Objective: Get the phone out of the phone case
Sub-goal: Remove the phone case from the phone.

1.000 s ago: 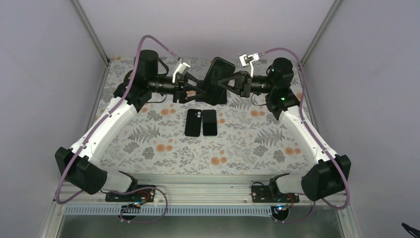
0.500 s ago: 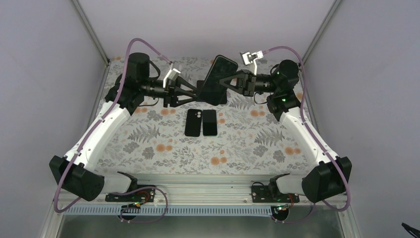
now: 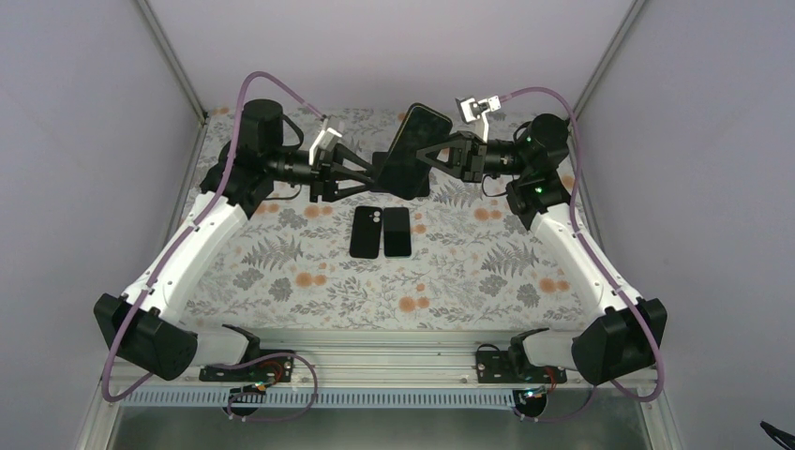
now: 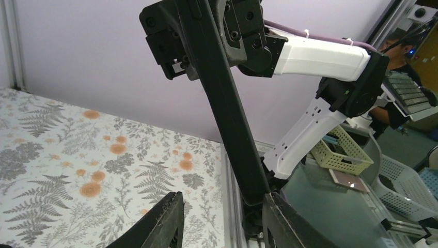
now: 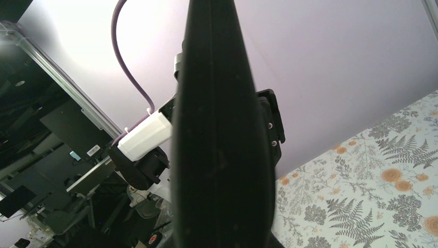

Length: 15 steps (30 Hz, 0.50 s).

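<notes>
The black phone in its case hangs tilted in the air over the back of the table. My right gripper is shut on its right side. In the right wrist view the phone is edge-on and fills the middle, hiding the fingers. My left gripper is open at the phone's lower left. In the left wrist view the phone's lower end sits between the spread fingers of my left gripper, close to the right finger.
On the floral table mat lie an empty black case and a bare black phone, side by side below the held phone. Purple cables loop over both arms. Walls close the back and sides.
My left arm has drawn back to the left and its fingers have closed a little. The right gripper still holds the phone, shifted slightly.
</notes>
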Tool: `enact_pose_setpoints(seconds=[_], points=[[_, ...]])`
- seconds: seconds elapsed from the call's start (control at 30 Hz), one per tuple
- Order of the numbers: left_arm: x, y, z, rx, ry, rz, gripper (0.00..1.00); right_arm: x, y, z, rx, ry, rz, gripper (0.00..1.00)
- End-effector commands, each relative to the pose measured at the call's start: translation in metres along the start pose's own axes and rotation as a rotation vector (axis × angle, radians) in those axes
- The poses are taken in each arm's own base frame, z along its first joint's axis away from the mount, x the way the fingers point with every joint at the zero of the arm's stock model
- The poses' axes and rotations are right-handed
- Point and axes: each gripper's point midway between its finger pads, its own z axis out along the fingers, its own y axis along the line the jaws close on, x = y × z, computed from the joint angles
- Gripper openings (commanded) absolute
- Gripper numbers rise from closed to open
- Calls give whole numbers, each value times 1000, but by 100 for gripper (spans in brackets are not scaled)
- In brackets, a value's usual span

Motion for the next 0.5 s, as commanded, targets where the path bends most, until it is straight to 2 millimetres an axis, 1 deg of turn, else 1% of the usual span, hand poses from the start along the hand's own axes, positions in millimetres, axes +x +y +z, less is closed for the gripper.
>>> enact_pose_setpoints(seconds=[0.0,0.33,0.47], points=[[-3,-8,3,52,-10,8,39,-5,12,-3,-1,-21,-62,4],[-2,-13,7,86,-7,1,41,-5,9,-3,7,-21,-61,4],[0,-10,7,75,-5,0,41,-4,10,-3,6,-20,-62,4]])
